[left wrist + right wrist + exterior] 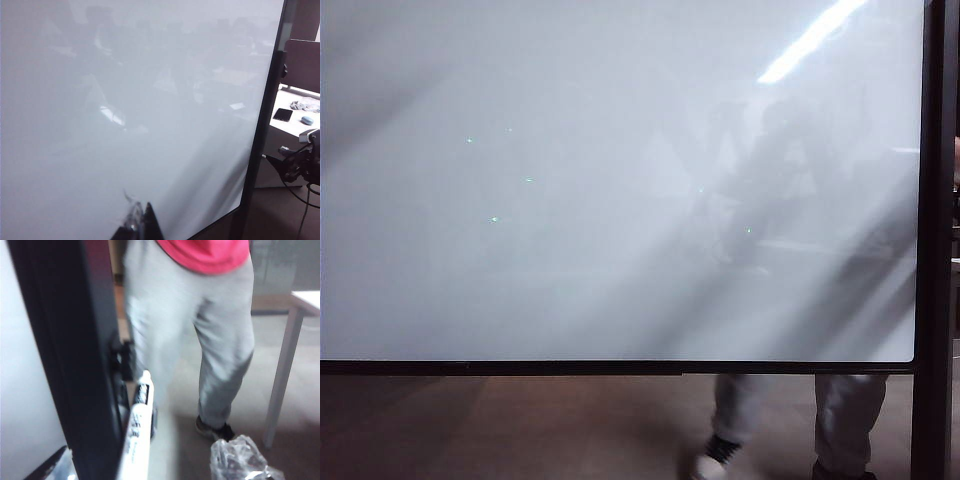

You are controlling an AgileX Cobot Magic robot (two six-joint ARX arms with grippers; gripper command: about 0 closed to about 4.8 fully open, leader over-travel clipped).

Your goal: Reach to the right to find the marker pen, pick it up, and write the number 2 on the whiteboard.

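The large glossy white whiteboard (620, 200) is unmarked; the right gripper (150, 460), jaws wide, nears the pale-barrelled marker pen (137, 432), not visibly gripping it; the left gripper (140, 225) holds nothing visible, its opening unclear.

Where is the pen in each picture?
Exterior view: no pen and no hands in it.
Left wrist view: no pen; the left hand is near the board's lower edge.
Right wrist view: the pen is nearly upright beside the post, between the right hand's spread fingers.
Shared landmark: the board's black post.
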